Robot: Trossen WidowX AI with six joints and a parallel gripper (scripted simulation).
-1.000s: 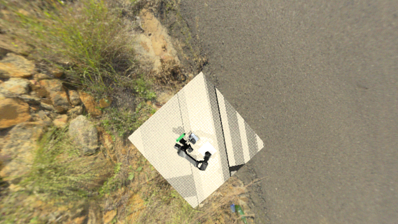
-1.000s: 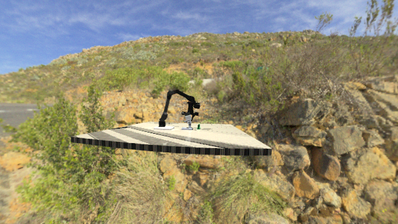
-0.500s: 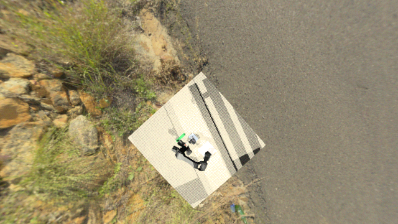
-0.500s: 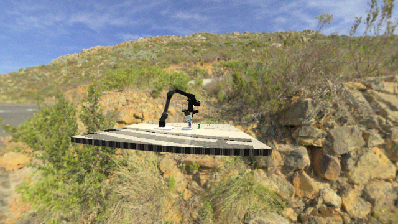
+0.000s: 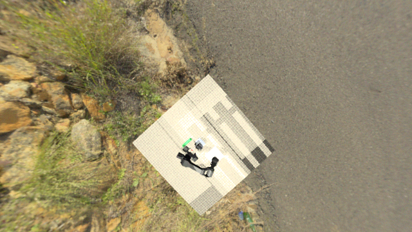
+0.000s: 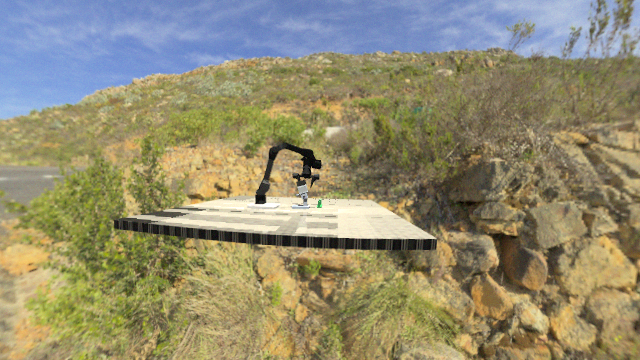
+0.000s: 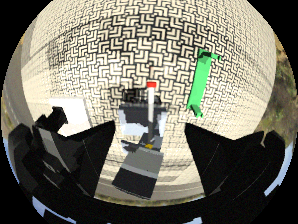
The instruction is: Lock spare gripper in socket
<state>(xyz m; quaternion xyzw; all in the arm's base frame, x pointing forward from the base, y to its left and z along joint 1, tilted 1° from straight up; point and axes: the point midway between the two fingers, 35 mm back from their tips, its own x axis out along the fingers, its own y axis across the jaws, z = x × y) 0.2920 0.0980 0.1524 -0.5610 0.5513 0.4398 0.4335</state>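
Note:
My gripper (image 5: 190, 153) (image 6: 305, 178) (image 7: 150, 125) is open above the mount. The lock pin (image 7: 151, 107) has a red head, a pale shaft and a yellow tip. In the wrist view it lies between the spread fingers, with a gap on both sides. Its tip shows at a grey and black block (image 7: 136, 165) (image 6: 302, 189) on the mount; how deep it sits in the socket cannot be told. The mount's pale base (image 5: 201, 141) (image 6: 300, 206) (image 7: 132, 128) stands below. I cannot tell the spare gripper apart from the mount's dark parts.
A green holder (image 5: 187, 142) (image 6: 319, 203) (image 7: 200, 85) with upturned ends stands beside the mount, with nothing seen in it. The arm's white base plate (image 6: 265, 205) (image 7: 75, 111) is on the mount's other side. The patterned table top (image 5: 167, 135) (image 6: 370, 222) has open edges.

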